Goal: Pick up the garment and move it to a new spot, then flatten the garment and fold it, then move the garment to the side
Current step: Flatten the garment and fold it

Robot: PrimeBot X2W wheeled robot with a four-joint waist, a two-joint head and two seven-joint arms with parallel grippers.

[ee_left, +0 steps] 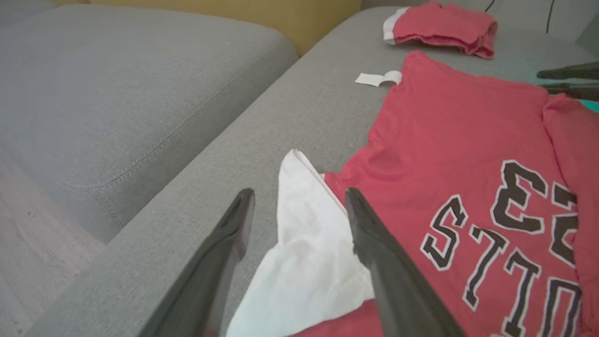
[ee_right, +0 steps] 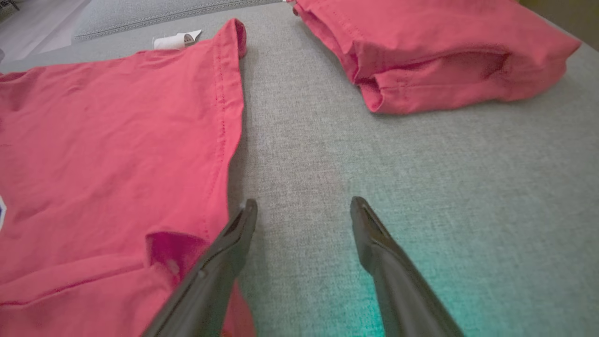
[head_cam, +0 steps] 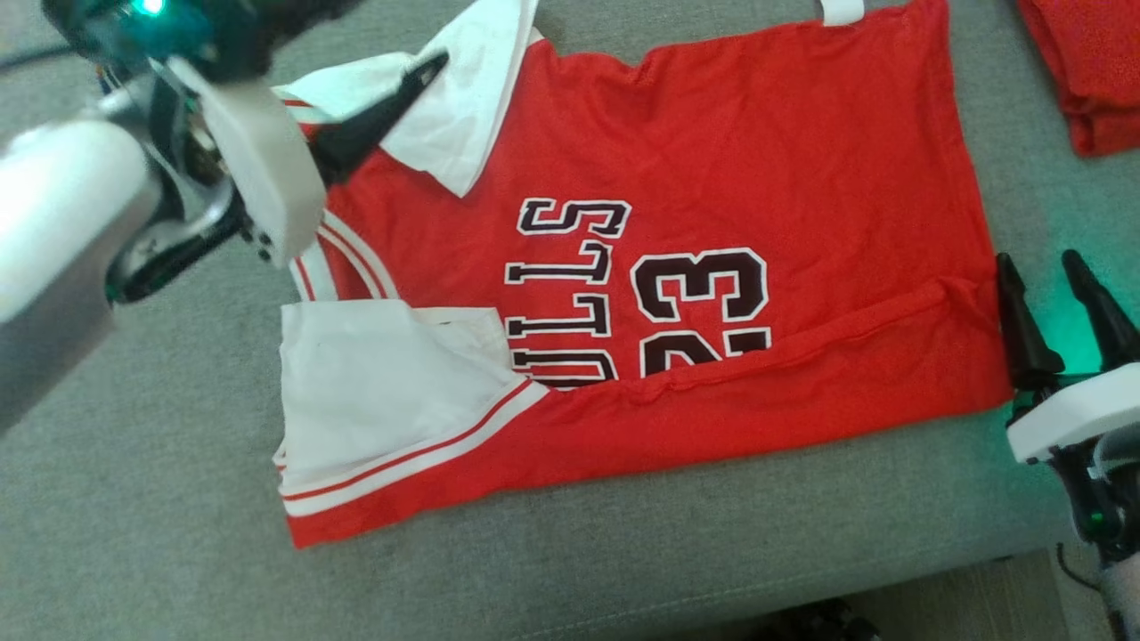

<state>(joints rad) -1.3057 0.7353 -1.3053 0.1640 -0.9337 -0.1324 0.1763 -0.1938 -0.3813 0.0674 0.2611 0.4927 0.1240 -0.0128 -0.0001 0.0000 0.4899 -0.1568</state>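
The garment (head_cam: 757, 160) is a red jersey with dark "BULLS 23" lettering, spread flat on the grey sofa seat (head_cam: 623, 552). Its near long edge is folded up over the numbers. One white sleeve (head_cam: 454, 116) lies folded onto the red at the upper left, and the other white sleeve (head_cam: 374, 392) lies at the lower left. My left gripper (head_cam: 419, 76) hovers open over the upper sleeve (ee_left: 304, 262) with nothing between its fingers (ee_left: 234, 229). My right gripper (head_cam: 1038, 258) stands open beside the garment's hem (ee_right: 117, 131), and its left finger (ee_right: 224, 252) hovers near the cloth edge.
A second red garment, folded (head_cam: 1095, 71) (ee_right: 444, 51), lies on the seat beyond the hem at the far right. A white label (head_cam: 842, 9) sticks out past the jersey's far edge. The sofa backrest (ee_left: 117, 93) rises behind, and the seat's front edge (head_cam: 891, 579) runs close below.
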